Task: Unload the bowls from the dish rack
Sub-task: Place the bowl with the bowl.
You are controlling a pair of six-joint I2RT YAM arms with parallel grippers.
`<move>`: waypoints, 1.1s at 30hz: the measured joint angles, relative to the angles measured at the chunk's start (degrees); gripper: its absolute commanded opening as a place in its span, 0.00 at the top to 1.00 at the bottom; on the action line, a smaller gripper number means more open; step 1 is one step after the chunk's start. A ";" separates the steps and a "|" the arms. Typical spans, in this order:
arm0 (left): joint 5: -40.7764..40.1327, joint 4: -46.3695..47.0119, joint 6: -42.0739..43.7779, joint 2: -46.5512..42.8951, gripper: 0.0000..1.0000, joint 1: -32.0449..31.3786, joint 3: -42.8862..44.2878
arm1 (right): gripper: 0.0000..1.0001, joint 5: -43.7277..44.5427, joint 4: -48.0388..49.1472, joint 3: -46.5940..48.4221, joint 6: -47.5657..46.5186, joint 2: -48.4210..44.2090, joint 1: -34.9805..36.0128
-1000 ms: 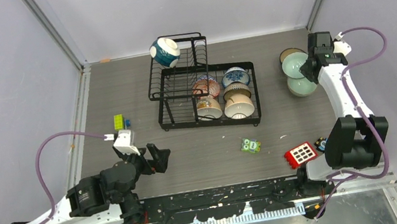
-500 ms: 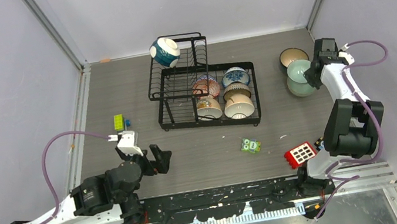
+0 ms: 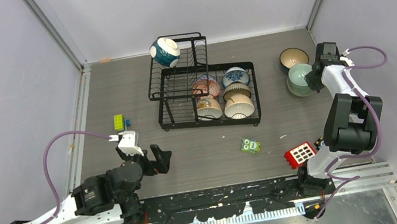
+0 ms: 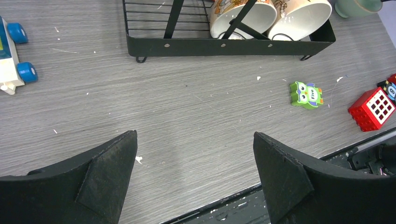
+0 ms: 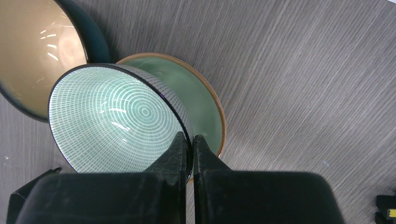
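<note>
Mint bowl (image 5: 116,121): right of dish rack (image 3: 202,82), now brought down over green bowl (image 5: 205,107); right gripper (image 5: 190,140) clamped on its rim. Left gripper (image 4: 194,137) fingers apart. Several bowls (image 3: 223,93) remain racked.

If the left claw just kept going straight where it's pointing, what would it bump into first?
Most likely the bare grey table: the open left gripper looks angled down at it. If it cleared the table, the front rail of the dish rack comes next. Depth is hard to judge here.
</note>
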 measured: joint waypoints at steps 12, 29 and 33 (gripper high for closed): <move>-0.07 -0.02 -0.79 0.00 0.05 0.00 -0.26 | 0.99 -0.20 0.83 -1.68 0.09 1.44 -0.26; -0.04 -0.04 -1.09 0.00 0.05 0.00 -0.35 | 0.64 -0.79 1.66 -1.68 0.17 1.79 -0.48; -0.04 -0.04 -1.22 0.00 0.05 0.00 -0.35 | 0.59 -0.96 1.75 -1.68 0.28 1.27 -0.46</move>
